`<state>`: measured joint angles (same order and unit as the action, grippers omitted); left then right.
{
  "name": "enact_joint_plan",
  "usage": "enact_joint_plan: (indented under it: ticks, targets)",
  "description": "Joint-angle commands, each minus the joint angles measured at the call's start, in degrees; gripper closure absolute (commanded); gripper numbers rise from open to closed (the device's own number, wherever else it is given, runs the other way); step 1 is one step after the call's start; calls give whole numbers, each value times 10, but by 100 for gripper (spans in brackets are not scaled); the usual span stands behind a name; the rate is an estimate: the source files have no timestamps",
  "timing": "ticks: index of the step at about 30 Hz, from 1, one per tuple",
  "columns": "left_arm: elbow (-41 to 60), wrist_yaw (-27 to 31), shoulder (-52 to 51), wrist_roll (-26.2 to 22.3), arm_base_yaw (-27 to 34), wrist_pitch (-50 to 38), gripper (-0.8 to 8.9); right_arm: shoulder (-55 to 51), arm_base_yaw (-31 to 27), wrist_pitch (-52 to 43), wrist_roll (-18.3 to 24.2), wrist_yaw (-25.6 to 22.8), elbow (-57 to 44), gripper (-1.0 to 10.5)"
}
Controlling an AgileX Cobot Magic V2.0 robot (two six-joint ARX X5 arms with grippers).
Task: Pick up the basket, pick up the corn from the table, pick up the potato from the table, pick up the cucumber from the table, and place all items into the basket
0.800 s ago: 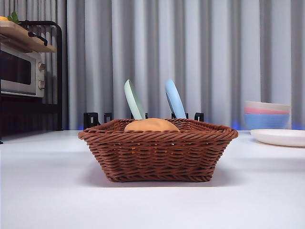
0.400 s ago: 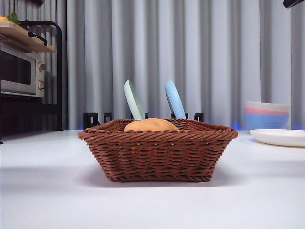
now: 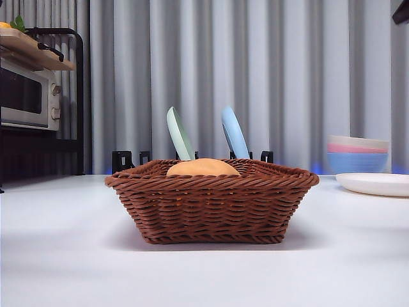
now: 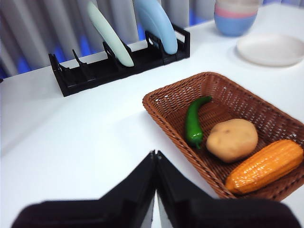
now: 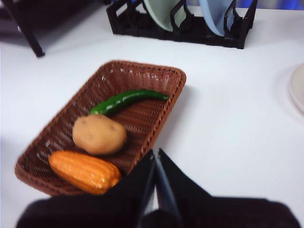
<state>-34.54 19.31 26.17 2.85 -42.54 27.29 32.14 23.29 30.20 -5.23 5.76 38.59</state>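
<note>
The brown wicker basket (image 3: 211, 203) stands on the white table; it also shows in the left wrist view (image 4: 171, 118) and the right wrist view (image 5: 164, 102). Inside lie the tan potato (image 4: 232, 139) (image 5: 99, 134) (image 3: 203, 168), the orange corn (image 4: 265, 166) (image 5: 84, 171) and the long green cucumber (image 4: 194, 122) (image 5: 127, 100). My left gripper (image 4: 155, 159) is shut and empty, raised above the table beside the basket. My right gripper (image 5: 156, 159) is shut and empty, raised over the basket's other side. A black tip (image 3: 401, 13) shows at the front view's top right corner.
A black dish rack (image 4: 118, 59) with a pale green plate (image 3: 179, 133) and a blue plate (image 3: 234, 132) stands behind the basket. Stacked bowls (image 3: 358, 153) and a white plate (image 3: 374, 184) sit to the right. A microwave (image 3: 29, 96) on a shelf stands at the left.
A black arm tip came into the front view's top right corner half a second ago and has since slid further toward the right edge. The basket and vegetables have not moved.
</note>
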Motion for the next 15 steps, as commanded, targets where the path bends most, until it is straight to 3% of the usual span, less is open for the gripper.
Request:
enact_joint_plan:
  ticks: [1, 15]
  targets:
    - [4, 0, 5, 19, -1, -1, 817, 0, 0, -2, -28, -2, -4, 945]
    - [4, 11, -19, 12, 9, 17, 816, 4, 0, -1, -28, -2, -4, 945]
